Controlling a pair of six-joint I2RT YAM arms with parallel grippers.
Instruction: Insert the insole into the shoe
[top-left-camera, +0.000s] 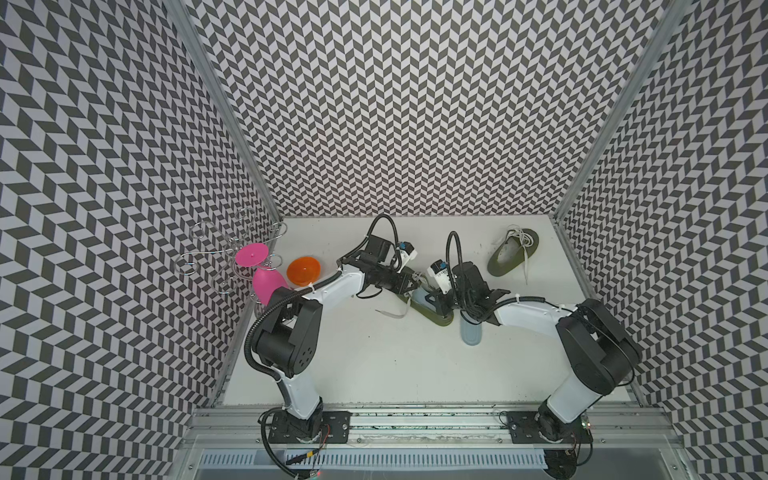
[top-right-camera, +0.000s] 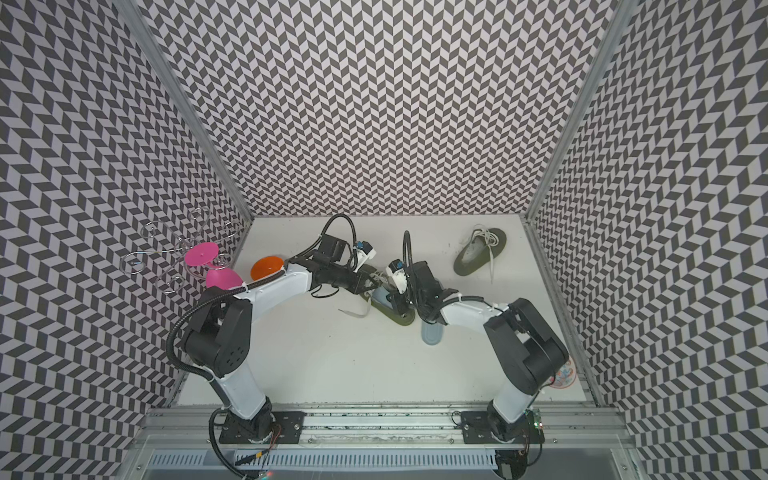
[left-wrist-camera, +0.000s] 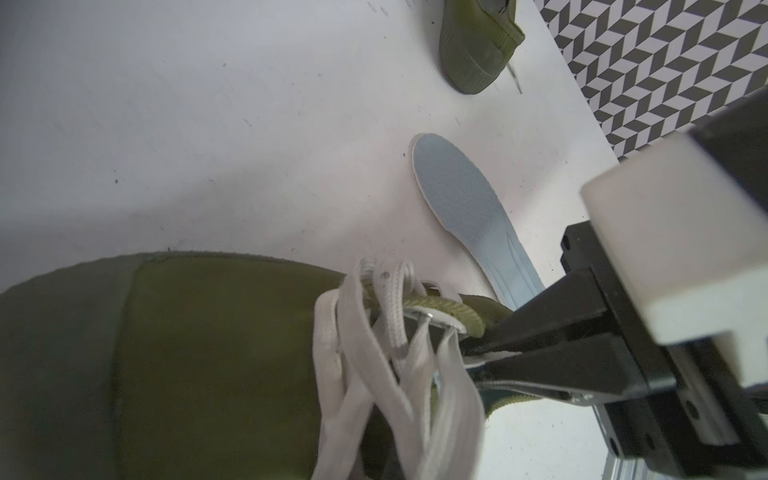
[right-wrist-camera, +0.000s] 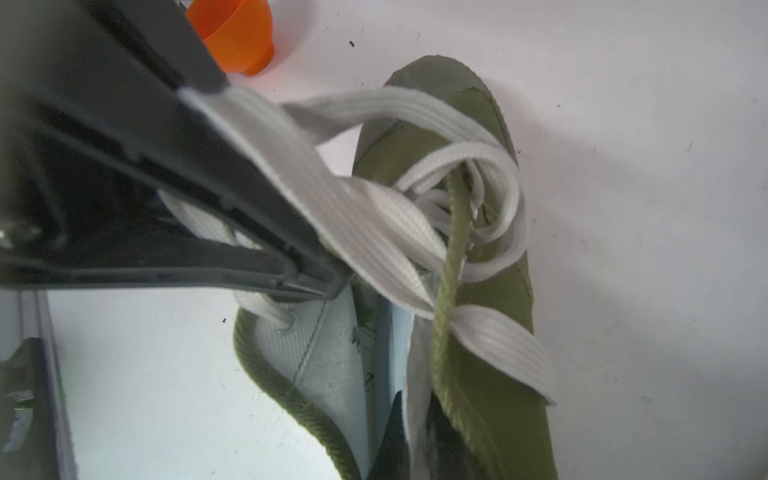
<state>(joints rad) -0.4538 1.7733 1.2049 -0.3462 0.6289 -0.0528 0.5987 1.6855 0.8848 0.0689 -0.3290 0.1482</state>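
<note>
An olive green shoe (top-left-camera: 436, 313) with white laces (left-wrist-camera: 374, 332) lies mid-table in both top views (top-right-camera: 401, 318). My left gripper (top-left-camera: 411, 286) is shut on its edge by the laces, seen in the right wrist view (right-wrist-camera: 328, 282). My right gripper (top-left-camera: 432, 297) is shut on the white-lined side wall of the opening (right-wrist-camera: 415, 399), also seen in the left wrist view (left-wrist-camera: 473, 353). Light blue shows inside the opening (right-wrist-camera: 390, 345). A pale blue insole (top-left-camera: 471, 332) lies flat on the table beside the shoe, partly under my right arm (left-wrist-camera: 465, 199).
A second olive shoe (top-left-camera: 513, 253) lies at the back right. An orange bowl (top-left-camera: 303, 271), a pink glass (top-left-camera: 266, 286) and a wire rack (top-left-camera: 216, 249) stand at the left wall. Patterned walls close three sides.
</note>
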